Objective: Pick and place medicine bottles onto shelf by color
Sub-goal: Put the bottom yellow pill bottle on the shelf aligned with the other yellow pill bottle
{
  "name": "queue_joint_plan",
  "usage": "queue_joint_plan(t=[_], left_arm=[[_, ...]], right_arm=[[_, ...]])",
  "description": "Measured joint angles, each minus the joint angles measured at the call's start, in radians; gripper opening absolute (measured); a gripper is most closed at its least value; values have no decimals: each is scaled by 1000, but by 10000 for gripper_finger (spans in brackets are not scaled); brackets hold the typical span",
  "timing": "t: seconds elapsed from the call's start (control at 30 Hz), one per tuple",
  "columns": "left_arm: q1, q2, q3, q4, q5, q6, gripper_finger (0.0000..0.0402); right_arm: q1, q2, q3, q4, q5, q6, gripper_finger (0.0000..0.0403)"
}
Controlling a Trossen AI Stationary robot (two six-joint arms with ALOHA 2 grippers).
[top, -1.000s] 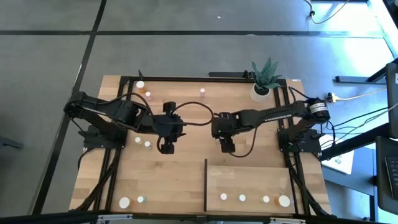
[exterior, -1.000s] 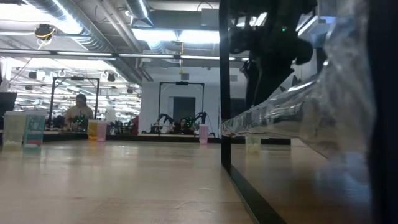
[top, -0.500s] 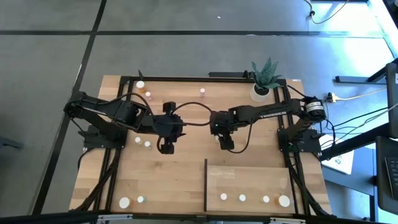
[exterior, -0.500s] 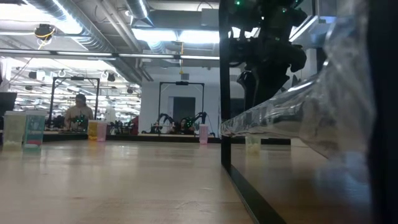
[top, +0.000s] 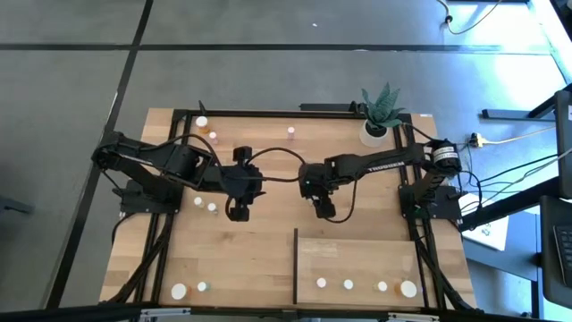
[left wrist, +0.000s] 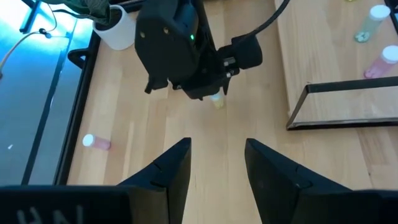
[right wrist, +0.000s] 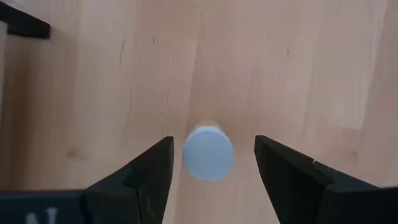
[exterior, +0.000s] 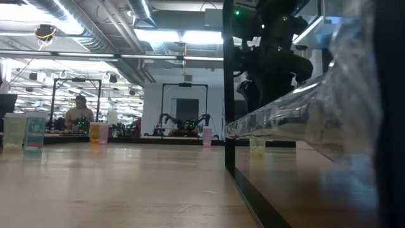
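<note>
A light-wood plank desk (top: 259, 250) fills the overhead view, smooth and pale with visible board seams. Along its near edge, on the right, lies the shelf (top: 357, 259), a rectangular light-wood panel with a thin dark upright edge on its left side. Four small round white-capped medicine bottles (top: 349, 284) stand in a row along the shelf's near edge, the rightmost one wider. Two more bottles (top: 180, 291) stand on the desk's near left corner, off the shelf.

At the desk's middle, the right end effector (top: 321, 207) points down, its two dark fingers spread on either side of a small bottle (right wrist: 208, 152) with a round white cap; the fingers stand apart from the cap, not touching it. Beside it to the left, the left end effector (top: 238, 211) hangs over bare wood with its dark fingers parted, holding nothing. Two white-capped bottles (top: 206, 205) stand just left of it.

Farther back, more small bottles (top: 291, 132) stand near the far edge, and a spiky green plant in a white pot (top: 379, 121) sits at the far right corner.
</note>
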Motion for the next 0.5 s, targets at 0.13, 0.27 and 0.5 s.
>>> queue_joint_plan(t=[0.13, 0.27, 0.5], left_arm=[[0, 0, 0, 0, 0, 0, 144], [0, 0, 0, -1, 0, 0, 144], [1, 0, 0, -10, 0, 0, 144]], right_arm=[[0, 29, 0, 0, 0, -18, 226], [0, 37, 0, 6, 0, -20, 223], [0, 40, 0, 4, 1, -19, 170]])
